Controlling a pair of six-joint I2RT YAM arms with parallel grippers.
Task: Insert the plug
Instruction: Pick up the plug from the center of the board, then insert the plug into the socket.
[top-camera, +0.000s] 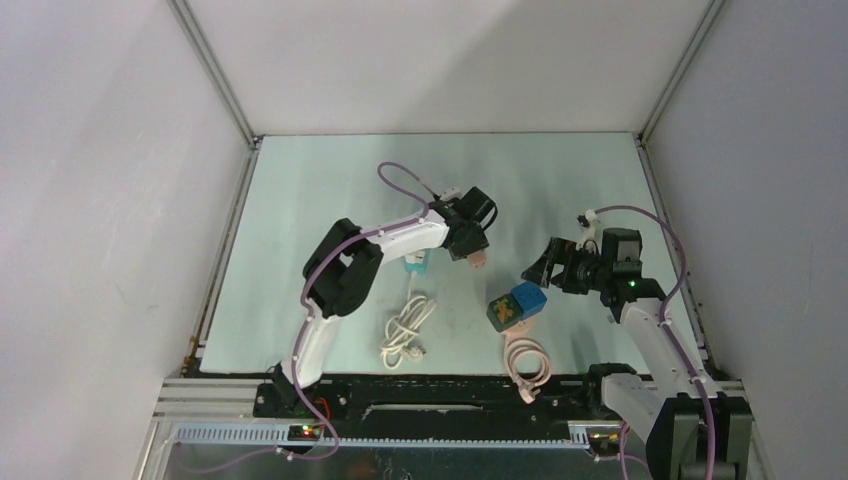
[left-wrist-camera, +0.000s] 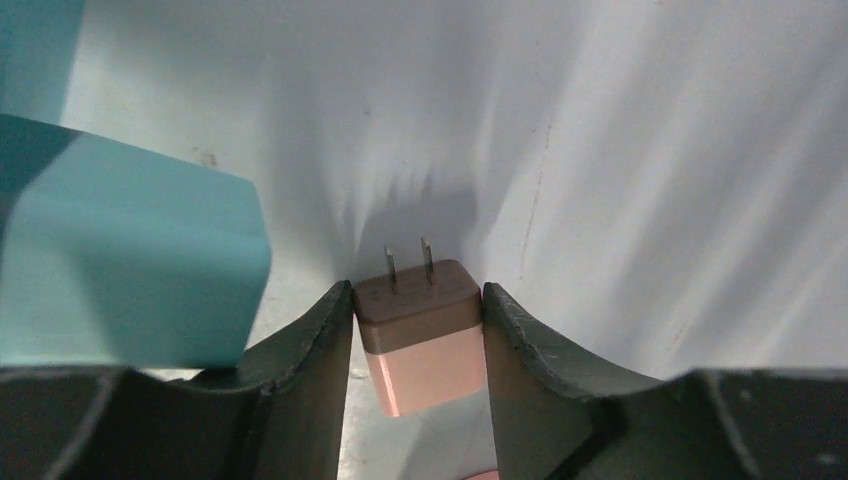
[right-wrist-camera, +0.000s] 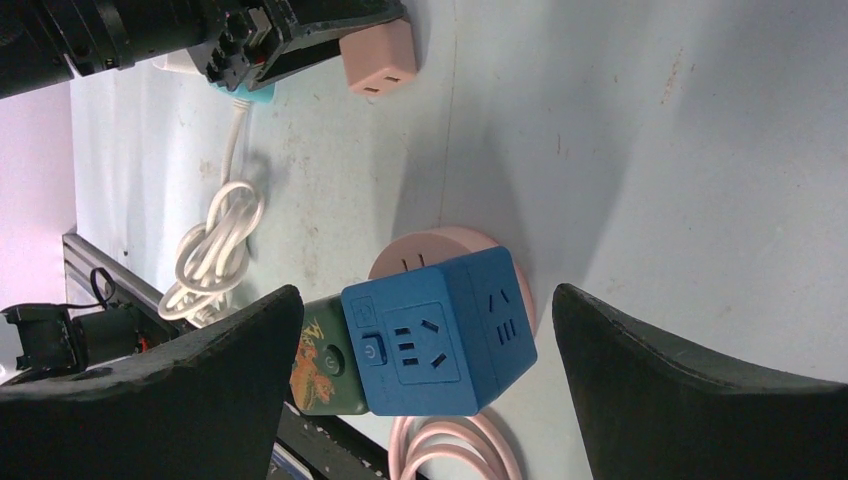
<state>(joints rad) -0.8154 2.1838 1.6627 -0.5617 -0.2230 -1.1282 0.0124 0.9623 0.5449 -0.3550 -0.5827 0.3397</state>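
1. Left wrist view: nearest the lens, the left hand (left-wrist-camera: 418, 298) has its two dark fingers (left-wrist-camera: 310, 350) pressed against either side of the pink plug (left-wrist-camera: 425, 330), pinching it; the two prongs (left-wrist-camera: 410, 265) point forward, away from the wrist, over the pale surface (left-wrist-camera: 650, 150); a teal block (left-wrist-camera: 130, 260) lies just to the hand's left; no socket shows ahead of the fingertips here.
2. Right wrist view: the right hand (right-wrist-camera: 425, 300) is spread wide and holds nothing; the blue socket cube (right-wrist-camera: 440, 335) sits between its fingers, apart from both, with a green piece (right-wrist-camera: 325, 365) beside it and a pink disc (right-wrist-camera: 440, 248) behind; this view alone shows the slotted socket faces; far ahead of the fingertips, the plug shows in the other hand.
3. Top view: only here is the gap plain; the plug-bearing hand and the cube are near each other but not touching, with the spread hand just past the cube; a white cable (top-camera: 408, 330) lies coiled close to the left arm.
4. Progress, as I judge it: the plug is grasped; carrying it to the cube, lining the prongs up with a slot and pushing them in are left to do.
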